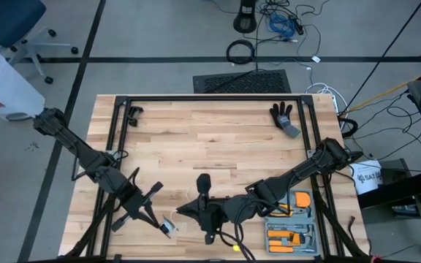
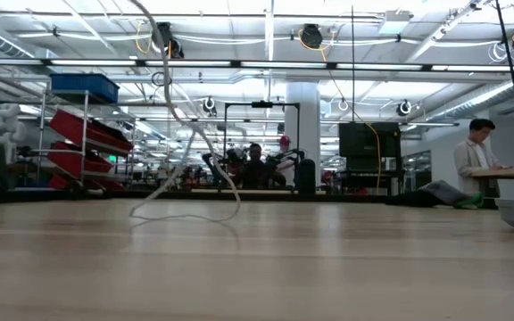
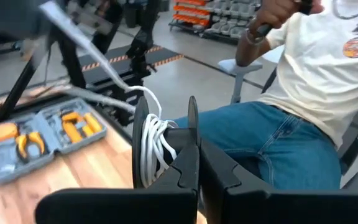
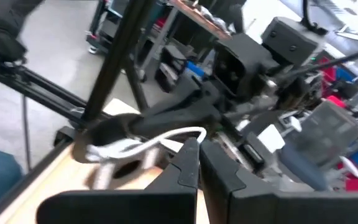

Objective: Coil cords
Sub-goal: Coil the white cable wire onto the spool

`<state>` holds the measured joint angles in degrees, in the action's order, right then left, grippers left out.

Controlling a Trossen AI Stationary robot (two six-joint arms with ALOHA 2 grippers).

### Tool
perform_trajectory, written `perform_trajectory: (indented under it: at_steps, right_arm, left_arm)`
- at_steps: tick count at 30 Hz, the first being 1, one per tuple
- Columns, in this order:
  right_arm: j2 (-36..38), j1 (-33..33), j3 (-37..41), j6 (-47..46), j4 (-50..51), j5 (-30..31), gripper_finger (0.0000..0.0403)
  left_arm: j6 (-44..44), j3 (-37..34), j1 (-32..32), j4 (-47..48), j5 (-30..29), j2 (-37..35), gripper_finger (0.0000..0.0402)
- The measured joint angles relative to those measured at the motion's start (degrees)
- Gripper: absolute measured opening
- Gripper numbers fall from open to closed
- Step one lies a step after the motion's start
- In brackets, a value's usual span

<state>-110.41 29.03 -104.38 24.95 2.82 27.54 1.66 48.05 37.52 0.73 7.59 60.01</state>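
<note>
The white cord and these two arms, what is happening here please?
The robot is winding a white cord onto a small black reel. The left gripper is shut on the reel, with several turns of cord already on it. The right gripper is shut on the cord close by. Both work at the near edge of the table, beside a grey tool case. A person in jeans sits just past that edge.

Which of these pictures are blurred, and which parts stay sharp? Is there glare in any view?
Right wrist view: motion blur smears the white cord and everything behind; only the right gripper is sharp. Left wrist view: the tool case and upper left corner are blurred; the reel and left gripper are crisp. Low view: ceiling lights glare, the near table is soft. High view: evenly lit.
</note>
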Motion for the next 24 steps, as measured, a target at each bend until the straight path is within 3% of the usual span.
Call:
perform_trajectory:
  at_steps: [5,13,24]
  right_arm:
    - [-0.01,-0.19,0.00,1.66,-0.37,4.25,0.0000]
    - [-0.49,-0.27,0.00,1.56,-2.82,-2.27,0.0000]
    - [-2.74,-1.27,-0.04,2.66,-8.31,-3.88,0.0000]
  left_arm:
    - [1.74,0.00,0.01,-2.66,2.65,0.98,0.0002]
    - [2.24,0.00,-0.16,-3.32,2.76,1.12,0.0002]
    - [2.09,0.00,-2.80,-4.73,4.09,3.82,0.0002]
